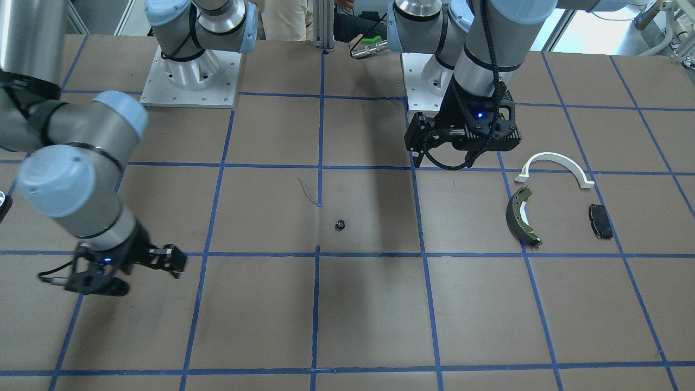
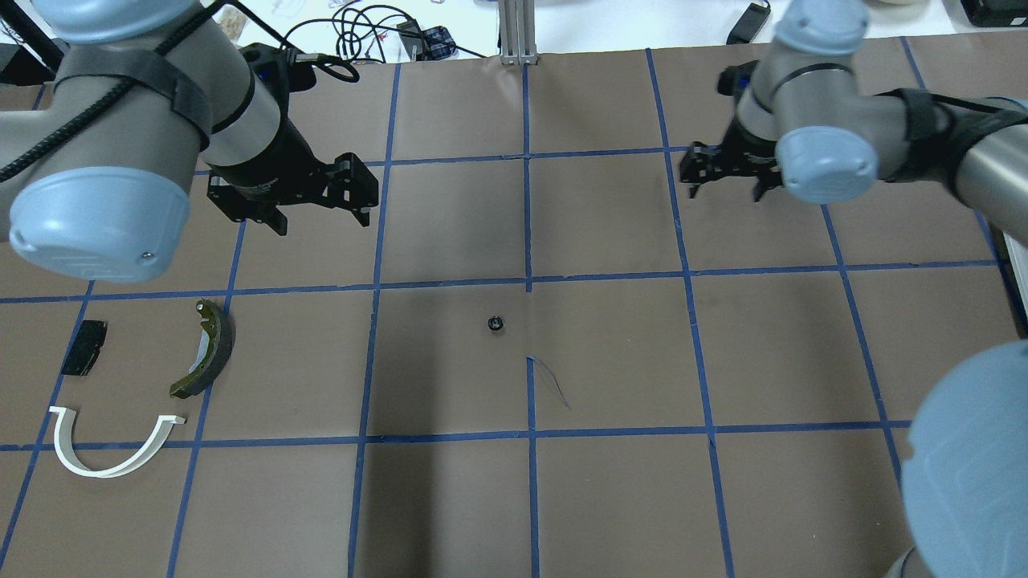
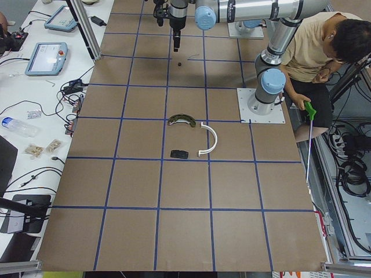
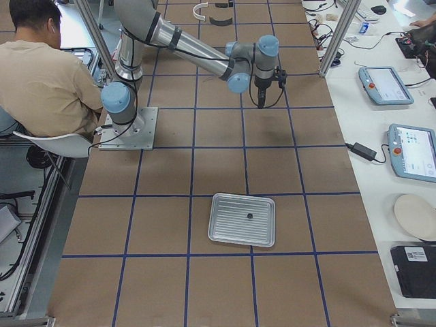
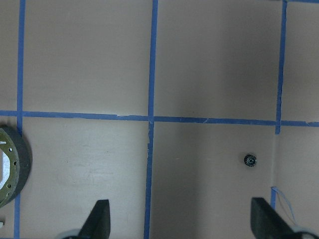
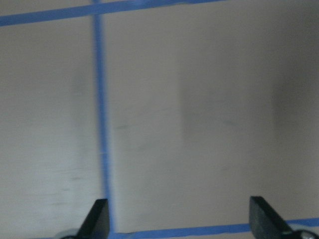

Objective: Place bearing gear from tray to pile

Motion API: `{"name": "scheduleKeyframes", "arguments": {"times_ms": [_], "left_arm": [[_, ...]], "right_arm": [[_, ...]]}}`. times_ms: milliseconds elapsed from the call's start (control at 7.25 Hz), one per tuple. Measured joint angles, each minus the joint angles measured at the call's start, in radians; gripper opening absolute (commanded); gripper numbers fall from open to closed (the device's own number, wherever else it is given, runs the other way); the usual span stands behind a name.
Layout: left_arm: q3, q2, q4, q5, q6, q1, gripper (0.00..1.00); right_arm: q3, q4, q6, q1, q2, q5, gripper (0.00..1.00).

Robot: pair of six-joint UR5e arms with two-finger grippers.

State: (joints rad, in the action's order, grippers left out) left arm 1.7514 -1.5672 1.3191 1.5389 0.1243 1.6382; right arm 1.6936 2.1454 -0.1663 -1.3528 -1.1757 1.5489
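The bearing gear [image 1: 340, 224], small, black and round, lies alone on the brown table near its middle [image 2: 495, 323]. It also shows in the left wrist view [image 5: 249, 160]. The pile lies on the robot's left: a white arc bracket [image 2: 100, 472], a dark brake shoe [image 2: 221, 349] and a black pad [image 2: 84, 348]. My left gripper [image 2: 321, 221] is open and empty, above the table between the pile and the gear. My right gripper [image 2: 723, 191] is open and empty, far from the gear. A metal tray [image 4: 228, 228] holds one small dark piece [image 4: 249, 216].
Blue tape lines grid the table. The arm bases [image 1: 190, 76] stand at the robot's edge. A seated operator [image 3: 316, 52] is beside the base. A side bench holds tablets [image 4: 385, 85] and cables.
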Motion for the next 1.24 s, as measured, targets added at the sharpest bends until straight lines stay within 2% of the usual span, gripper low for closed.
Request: {"name": "scheduleKeyframes", "arguments": {"times_ms": [276,552,966,1241], "left_arm": [[0.021,-0.090,-0.110,0.001,0.148,0.114,1.00],[0.034,-0.193,-0.205,0.003,0.312,0.216,1.00],[0.087,-0.336,-0.390,0.016,0.389,0.300,0.99],[0.104,-0.386,-0.431,0.052,0.360,0.314,1.00]], "right_arm": [[-0.040,-0.002,-0.408,0.305,0.044,0.036,1.00],[-0.140,-0.002,-0.713,0.497,0.151,0.051,1.00],[-0.218,0.022,-0.860,0.608,0.233,0.051,1.00],[-0.218,0.040,-0.862,0.627,0.261,0.057,0.92]]}}
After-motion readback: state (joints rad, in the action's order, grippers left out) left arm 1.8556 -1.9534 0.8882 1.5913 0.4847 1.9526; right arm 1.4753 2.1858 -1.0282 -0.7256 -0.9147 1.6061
